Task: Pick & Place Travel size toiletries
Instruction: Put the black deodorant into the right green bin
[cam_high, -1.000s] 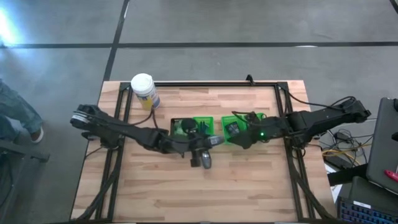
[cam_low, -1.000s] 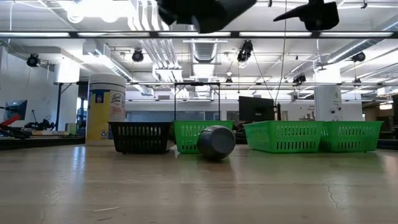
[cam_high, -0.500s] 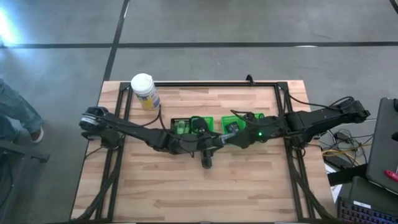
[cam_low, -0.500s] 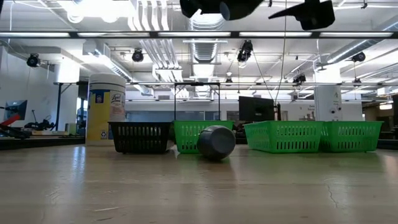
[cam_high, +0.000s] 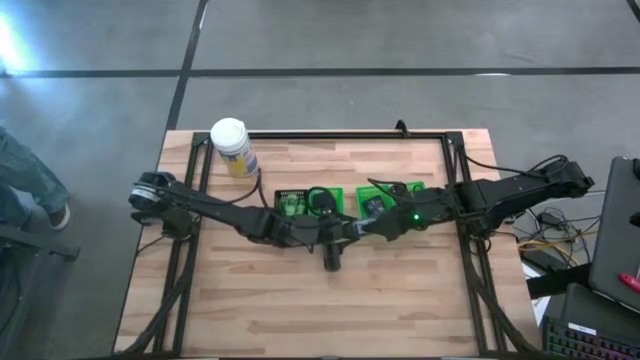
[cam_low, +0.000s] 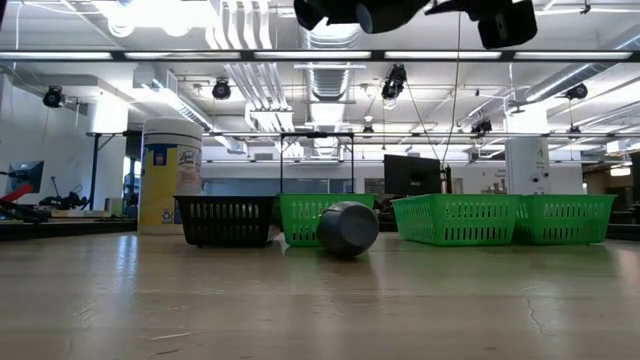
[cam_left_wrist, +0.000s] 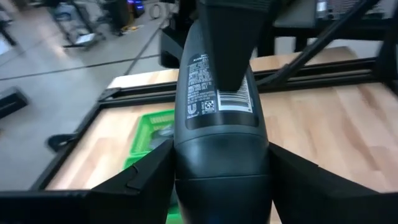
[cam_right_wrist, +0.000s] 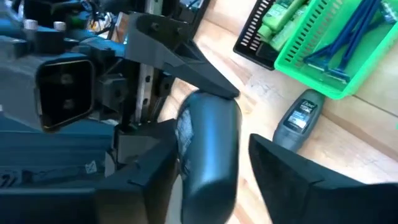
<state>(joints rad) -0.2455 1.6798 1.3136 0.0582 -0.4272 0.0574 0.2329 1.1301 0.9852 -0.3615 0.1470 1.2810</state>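
Observation:
A dark grey oval tube is held high above the table's middle in my left gripper, which is shut on it. My right gripper is open and meets it from the right. Its fingers stand on either side of the tube's far end, with a gap showing at one finger. Whether the other finger touches, I cannot tell. A second grey tube lies on its side on the wood below the grippers, and shows end-on in the low view. My left gripper pinches the grey tube at its cap end between its two fingers, one on each side. The fingers come level from the table's left and lie along the tube. The tube is lifted clear, roughly level, with its labelled end pointing toward my right gripper.
A black tray holding green bottles and green trays stand in a row just beyond the grippers; one green tray holds blue-handled sticks. A white-lidded jar stands at the far left. Bare wood lies toward the near edge.
My left gripper has carried the tube to the right, toward my right gripper. My right gripper has stayed about where it was, and its fingers now flank the tube's free end. The second tube has stayed on the table.

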